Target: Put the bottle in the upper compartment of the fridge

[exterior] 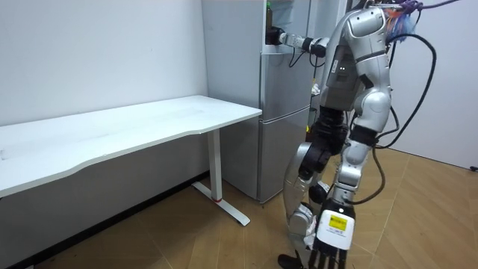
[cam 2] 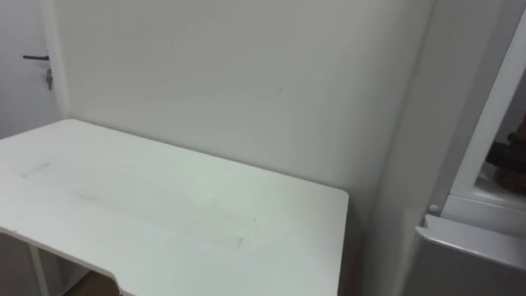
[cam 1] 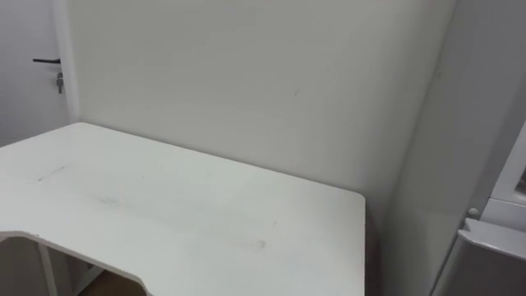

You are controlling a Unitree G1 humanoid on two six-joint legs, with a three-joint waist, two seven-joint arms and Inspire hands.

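Robot's parked right in front of the fridge (exterior: 284, 112), next to the white counter (exterior: 149, 123). Its right hand (exterior: 275, 35) is stretched up to the top compartment; can't tell its grip from here, and I can't make out the bottle. Its left hand (exterior: 328, 250) dangles low, fingers loose.
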